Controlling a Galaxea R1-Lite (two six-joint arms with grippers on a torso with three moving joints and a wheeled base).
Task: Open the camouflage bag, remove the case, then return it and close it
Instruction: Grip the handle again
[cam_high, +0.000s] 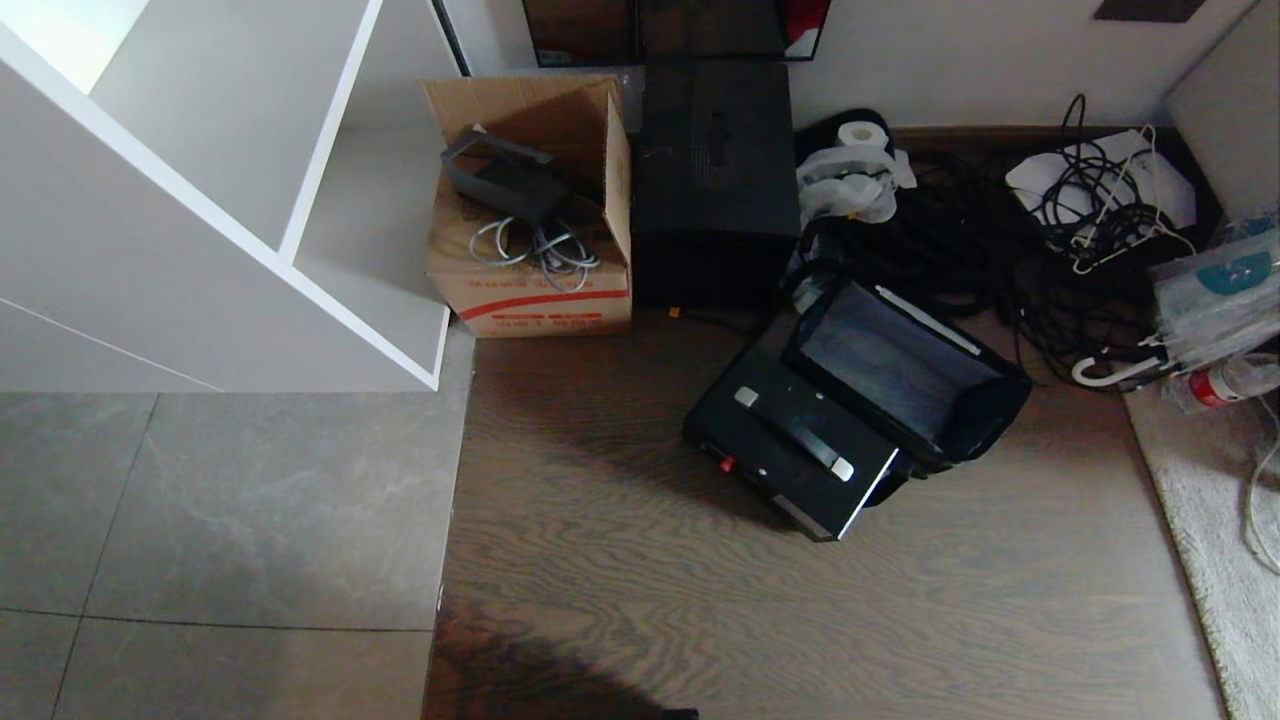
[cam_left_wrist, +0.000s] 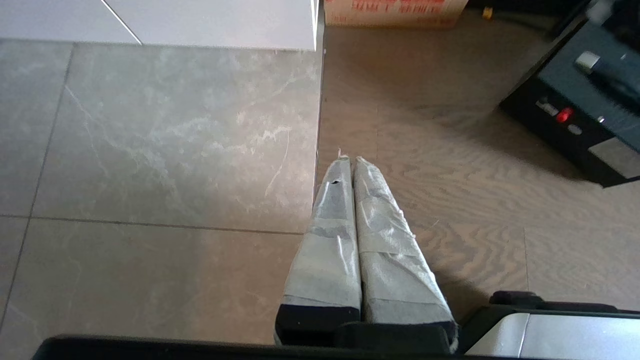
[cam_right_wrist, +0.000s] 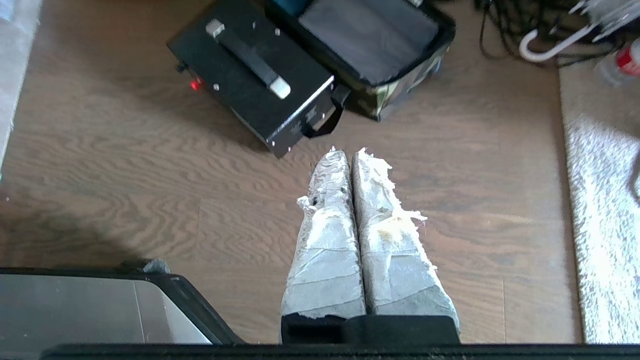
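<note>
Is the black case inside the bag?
No, the case lies on the wooden floor beside the open bag.

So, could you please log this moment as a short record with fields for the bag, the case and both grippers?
camouflage bag: on the wood floor, open, inside looks empty
case: out of the bag, flat on the floor against its open side, handle up
left gripper: shut, empty, above the floor, away from the case
right gripper: shut, empty, above the floor short of the case
cardboard box: against the wall, cables inside
</note>
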